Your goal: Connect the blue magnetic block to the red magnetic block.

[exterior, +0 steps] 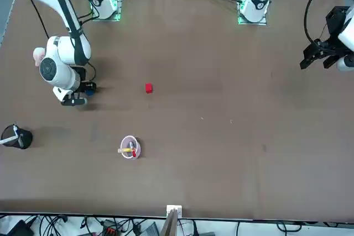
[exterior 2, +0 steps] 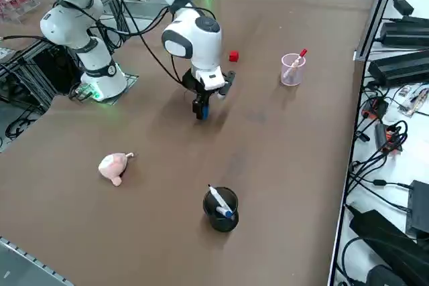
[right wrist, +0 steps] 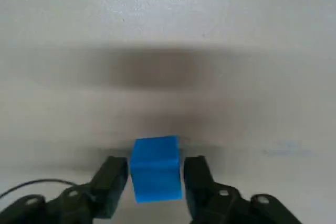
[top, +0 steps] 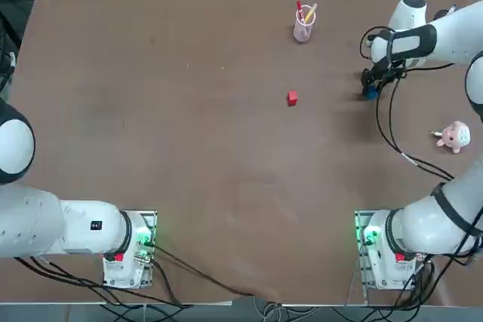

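The right gripper (right wrist: 155, 178), a black two-finger pincer on the white arm, points down at the brown table (top: 189, 148) on the robot's right side, and its fingers (right wrist: 111, 181) are drawn in narrow on either side of the blue magnetic block (right wrist: 155, 169), a tiny bright blue plain-faced cube. In the wrist view both pads sit right at the cube's side faces; whether they press it firmly cannot be told. The cube appears to be just above the tabletop, low between the fingertips (exterior 2: 202, 108).

Going left to right across the top view: the red magnetic block (top: 292, 97), a tiny bright red cube, lies alone near the table's middle, well apart from the gripper. Beyond it, toward the far edge, stands a clear pink plastic cup (top: 303, 26) with a red marker and a yellow pen upright inside. Next comes the gripper with the blue cube (top: 370, 93), roughly level with the red one. Further right, near the table's edge, a small pink plush toy (top: 453, 136) lies on its side.

In the right side view a black round pen holder (exterior 2: 220, 209) stands nearer the camera, holding a blue-and-white pen.
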`<state>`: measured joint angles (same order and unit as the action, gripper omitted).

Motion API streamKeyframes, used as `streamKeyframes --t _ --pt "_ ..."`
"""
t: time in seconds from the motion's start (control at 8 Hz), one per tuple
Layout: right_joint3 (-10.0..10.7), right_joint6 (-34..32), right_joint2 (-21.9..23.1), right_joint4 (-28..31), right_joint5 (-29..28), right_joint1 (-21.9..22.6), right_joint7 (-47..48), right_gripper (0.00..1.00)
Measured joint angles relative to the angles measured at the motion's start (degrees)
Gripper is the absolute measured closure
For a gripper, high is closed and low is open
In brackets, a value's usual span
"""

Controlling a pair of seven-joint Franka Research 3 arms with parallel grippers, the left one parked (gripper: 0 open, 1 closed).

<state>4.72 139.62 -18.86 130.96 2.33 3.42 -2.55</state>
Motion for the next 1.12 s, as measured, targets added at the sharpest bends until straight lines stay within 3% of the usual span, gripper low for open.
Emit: streamKeyframes --t 0.12,0.75,1.12 --pt "0.0 0.0 -0.1 -0.3 0.0 0.0 0.0 0.52" --pt "-1.8 -5.4 -0.4 -7.2 0.0 0.7 0.6 0.52" --pt "-2.1 -5.6 -3.7 -9.6 -0.1 1.1 0.7 0.52"
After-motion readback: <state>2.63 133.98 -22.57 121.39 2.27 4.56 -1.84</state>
